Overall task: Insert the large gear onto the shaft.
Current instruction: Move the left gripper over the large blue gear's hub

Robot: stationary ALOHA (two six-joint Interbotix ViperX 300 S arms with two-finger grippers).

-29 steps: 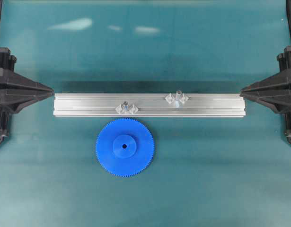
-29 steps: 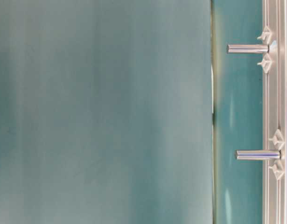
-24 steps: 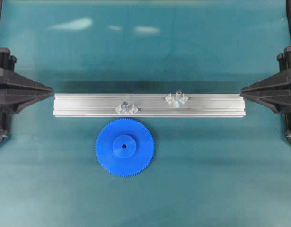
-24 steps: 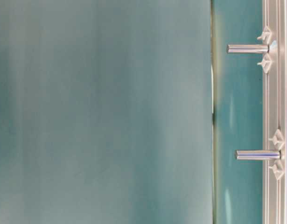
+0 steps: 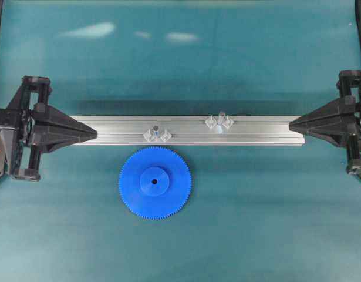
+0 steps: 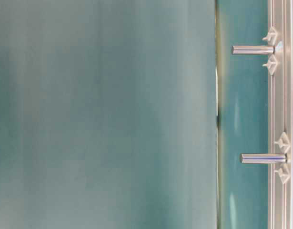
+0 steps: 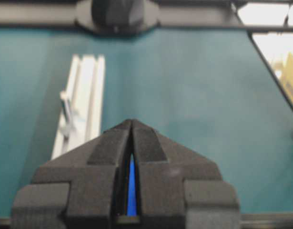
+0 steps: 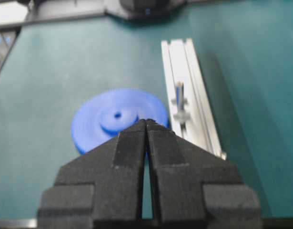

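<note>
Two grippers, the left gripper (image 5: 93, 134) and right gripper (image 5: 293, 124), are squeezed tight, holding nothing. The large gear (image 5: 155, 183) lies flat beside the rail (image 5: 256, 130), away from the shaft (image 5: 221, 117).

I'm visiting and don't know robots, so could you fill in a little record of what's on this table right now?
Large gear: large gear lies flat on the table, just in front of the rail, not held
Shaft: shaft stands upright on the rail, bare
Other peg: peg of about the same length stands left of the shaft
Left gripper: left gripper shut, empty, over the rail's left end
Right gripper: right gripper shut, empty, at the rail's right end
</note>
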